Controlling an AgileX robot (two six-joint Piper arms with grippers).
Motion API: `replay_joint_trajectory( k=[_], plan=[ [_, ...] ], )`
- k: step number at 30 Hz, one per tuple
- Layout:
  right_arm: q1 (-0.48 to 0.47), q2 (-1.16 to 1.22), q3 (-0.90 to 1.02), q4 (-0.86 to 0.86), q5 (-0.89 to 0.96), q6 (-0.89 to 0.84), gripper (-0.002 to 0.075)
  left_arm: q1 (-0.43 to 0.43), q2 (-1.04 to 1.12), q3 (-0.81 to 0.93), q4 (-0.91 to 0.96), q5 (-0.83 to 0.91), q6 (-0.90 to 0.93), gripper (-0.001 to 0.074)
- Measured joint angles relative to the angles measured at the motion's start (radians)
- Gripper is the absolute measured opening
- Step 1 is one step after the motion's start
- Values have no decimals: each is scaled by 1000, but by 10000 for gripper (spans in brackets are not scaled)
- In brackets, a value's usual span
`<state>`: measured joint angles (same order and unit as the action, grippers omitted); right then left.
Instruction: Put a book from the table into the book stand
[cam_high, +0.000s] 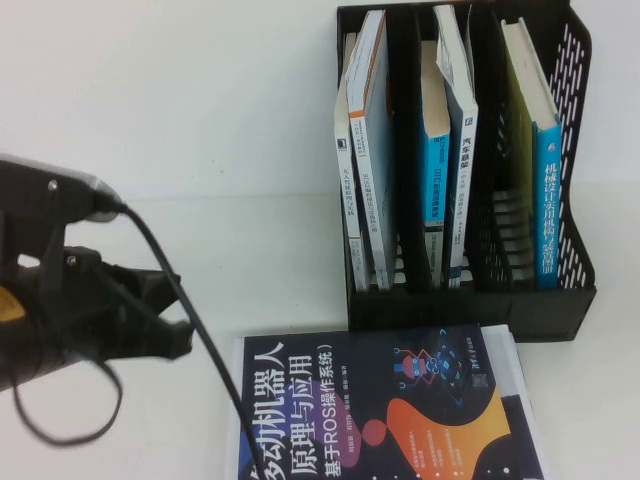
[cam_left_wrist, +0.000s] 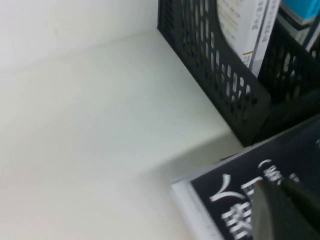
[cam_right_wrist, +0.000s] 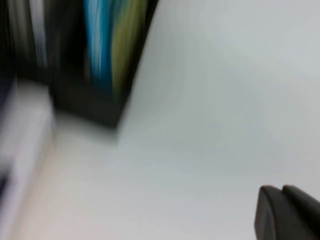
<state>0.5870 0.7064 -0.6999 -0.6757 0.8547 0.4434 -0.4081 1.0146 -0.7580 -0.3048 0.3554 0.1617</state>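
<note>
One upright book (cam_high: 466, 150), left gripper (cam_high: 183, 312), right gripper (cam_right_wrist: 287, 210)

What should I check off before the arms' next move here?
1. White book in the stand: ok, apparently; it leans in the middle compartment.
2. Left gripper clear of the stand: ok, it hangs over the table by the navy book's corner.
3. Navy book lying flat: ok.
4. Right gripper clear of the stand: ok in its wrist view, where it is over bare table.
5. Right gripper's place in the high view: cannot tell, not shown there.
</note>
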Motion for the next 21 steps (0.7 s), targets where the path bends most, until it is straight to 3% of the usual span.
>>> replay_joint_trajectory(
  k=[7, 14, 21],
  plan=[
    [0, -190, 88, -89, -239, 234, -2, 0, -32, 0, -63, -78, 27, -1],
    [0, -424, 306, -100, -228, 334, -2, 0, -184, 34, -72, -108, 152, -1],
    [0, -574, 399, -115, -269, 393, -2, 0, -336, 240, -104, -195, 161, -1]
  ],
)
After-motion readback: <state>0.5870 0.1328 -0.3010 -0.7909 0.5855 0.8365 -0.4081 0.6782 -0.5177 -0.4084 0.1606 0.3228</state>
